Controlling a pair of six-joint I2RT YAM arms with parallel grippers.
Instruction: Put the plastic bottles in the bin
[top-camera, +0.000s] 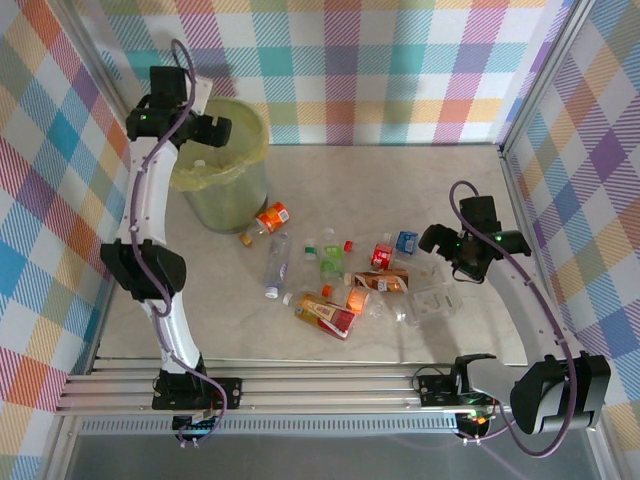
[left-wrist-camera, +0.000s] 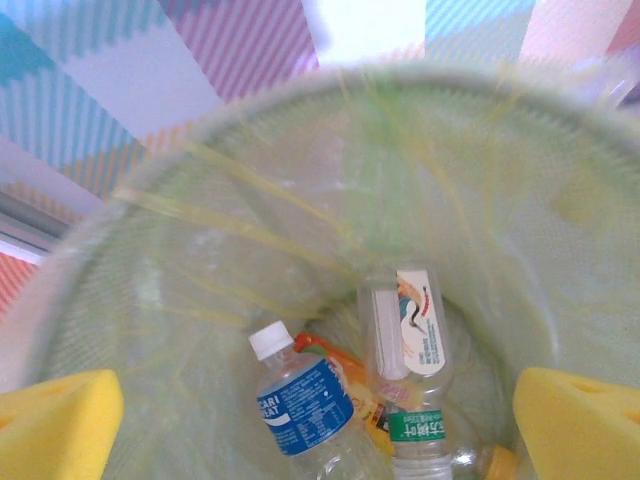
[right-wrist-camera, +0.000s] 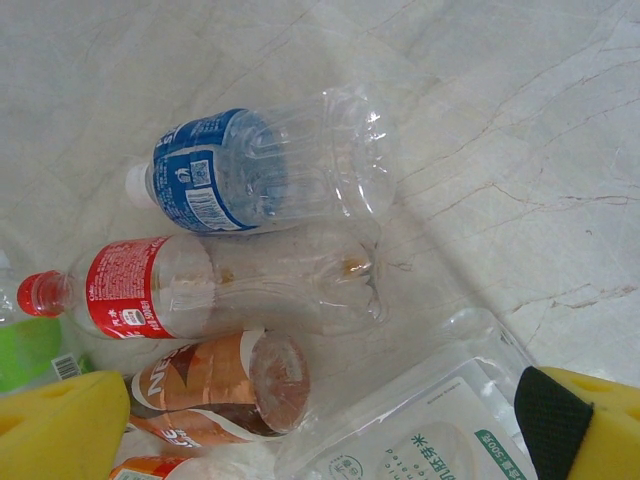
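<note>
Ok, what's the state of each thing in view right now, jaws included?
bin: upright, bag-lined, holding some bottles
blue-label bottle: inside the bin, capped
loose bottles: lying scattered, not yet binned
red-label bottle: outside the bin, crushed, capped
left jaws: open, empty, above the bin
right jaws: open, empty, above the loose bottles

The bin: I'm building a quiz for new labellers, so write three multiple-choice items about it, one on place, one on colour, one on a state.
1. In the top view, where does the bin stand?
A. far left
B. far right
C. near centre

2. What colour is the label on the white-capped bottle inside it?
A. red
B. blue
C. purple

3. How is the left gripper above it?
A. shut on a bottle
B. shut on the bag
C. open, empty

Answers: 1 A, it sits at the far left corner. 2 B, the left wrist view shows a blue label. 3 C, its jaws stand wide apart, gripping nothing.
</note>
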